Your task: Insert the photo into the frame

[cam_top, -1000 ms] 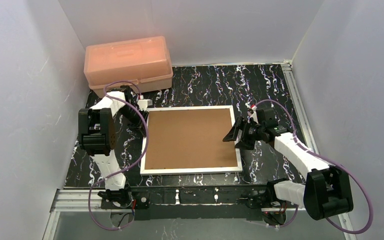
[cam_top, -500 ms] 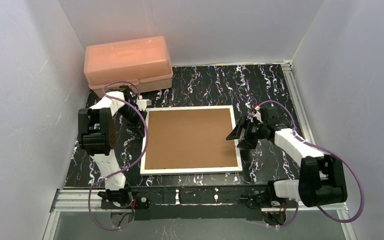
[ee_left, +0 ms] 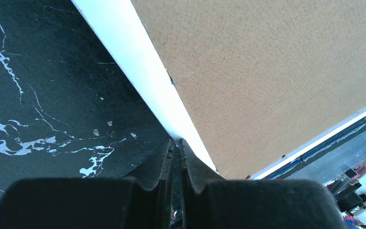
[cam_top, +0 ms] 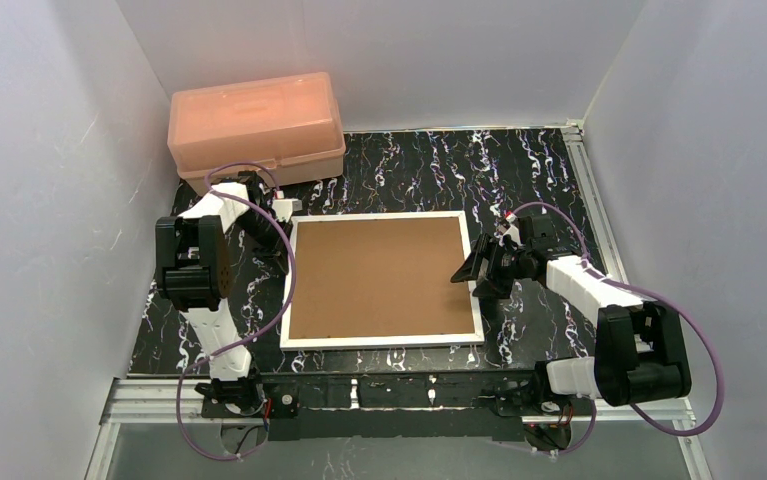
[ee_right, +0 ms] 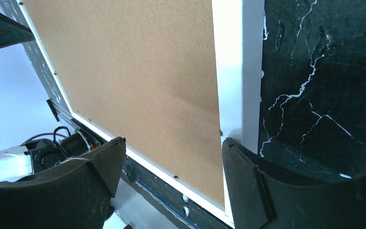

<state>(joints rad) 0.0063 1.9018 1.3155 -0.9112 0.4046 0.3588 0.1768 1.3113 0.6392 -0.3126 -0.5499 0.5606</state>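
The white frame (cam_top: pixel 379 343) lies flat mid-table with a brown backing board (cam_top: pixel 379 275) filling its opening. The photo is hidden. My left gripper (cam_top: pixel 281 208) is shut with nothing between its fingers; in the left wrist view its tips (ee_left: pixel 176 142) rest against the frame's left edge (ee_left: pixel 138 71) beside the board (ee_left: pixel 266 71). My right gripper (cam_top: pixel 474 268) stands open over the frame's right side. In the right wrist view it (ee_right: pixel 173 143) straddles the board (ee_right: pixel 133 71), one finger above the white border (ee_right: pixel 235 71).
A salmon-pink plastic box (cam_top: pixel 256 125) stands at the far left, close behind the left arm. White walls enclose the black marbled table (cam_top: pixel 539 180) on three sides. A metal rail (cam_top: pixel 389 390) runs along the near edge.
The left gripper has closed at the frame's left edge. The right arm's elbow has swung inward, while its open gripper stays over the frame's right side.
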